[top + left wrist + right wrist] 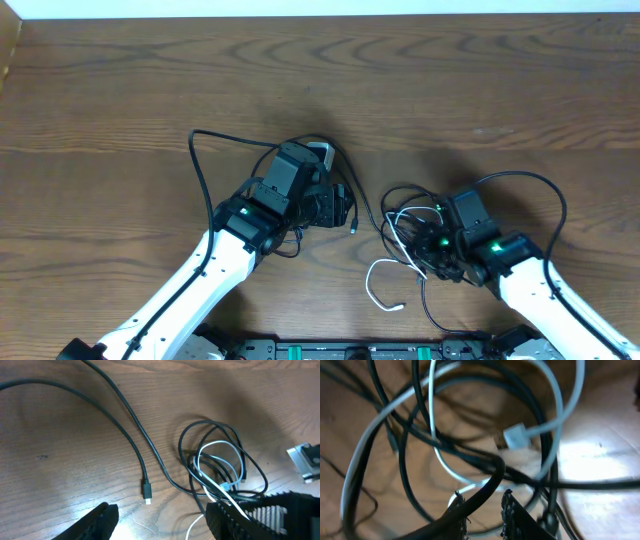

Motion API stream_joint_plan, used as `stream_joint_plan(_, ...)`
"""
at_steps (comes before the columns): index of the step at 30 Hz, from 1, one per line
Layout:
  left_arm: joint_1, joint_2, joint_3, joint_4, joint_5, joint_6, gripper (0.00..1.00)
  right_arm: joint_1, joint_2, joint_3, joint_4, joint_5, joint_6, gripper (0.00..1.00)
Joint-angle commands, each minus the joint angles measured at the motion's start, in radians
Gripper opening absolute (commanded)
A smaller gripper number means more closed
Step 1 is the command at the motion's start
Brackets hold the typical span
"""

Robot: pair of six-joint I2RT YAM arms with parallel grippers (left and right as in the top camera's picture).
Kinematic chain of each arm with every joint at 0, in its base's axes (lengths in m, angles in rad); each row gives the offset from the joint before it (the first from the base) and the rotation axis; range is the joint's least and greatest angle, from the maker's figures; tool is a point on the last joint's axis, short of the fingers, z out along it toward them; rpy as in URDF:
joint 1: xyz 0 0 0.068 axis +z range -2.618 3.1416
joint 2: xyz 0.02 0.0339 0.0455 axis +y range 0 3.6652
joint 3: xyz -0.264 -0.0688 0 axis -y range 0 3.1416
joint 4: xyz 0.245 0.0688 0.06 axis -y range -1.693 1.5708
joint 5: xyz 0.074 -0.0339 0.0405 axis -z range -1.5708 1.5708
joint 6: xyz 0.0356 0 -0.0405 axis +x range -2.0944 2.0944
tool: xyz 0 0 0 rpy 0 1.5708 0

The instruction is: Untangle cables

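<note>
The cables lie bunched in a tangle on the wooden table between my two grippers. In the left wrist view black loops wrap round a white cable. One black cable runs out left and ends in a small plug. The white cable's free end trails toward the front edge. My left gripper is open, holding nothing, with its fingers astride bare wood just short of that plug. My right gripper sits in the tangle, jaws a narrow gap apart. A black cable lies across its left finger. The white plug hangs just beyond.
Thicker black wires belonging to the arms arc over the table at the left and right. A grey metal part shows at the right edge of the left wrist view. Bare wood stretches toward the far edge.
</note>
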Motion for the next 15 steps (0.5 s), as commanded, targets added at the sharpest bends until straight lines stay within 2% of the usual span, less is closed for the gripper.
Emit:
stream_joint_plan(1, 0.005, -0.005, 0.001, -0.004, -0.006, -0.006, 0.62, 0.016, 0.036, -0.011, 0.040, 0.085, 0.122, 0.27)
stream_joint_plan(5, 0.005, -0.005, 0.001, -0.018, -0.006, -0.006, 0.62, 0.016, 0.072, -0.012, 0.043, 0.117, 0.179, 0.30)
stream_joint_plan(15, 0.006, -0.005, 0.001, -0.026, -0.007, -0.005, 0.62, 0.016, 0.194, -0.017, 0.036, 0.164, 0.192, 0.32)
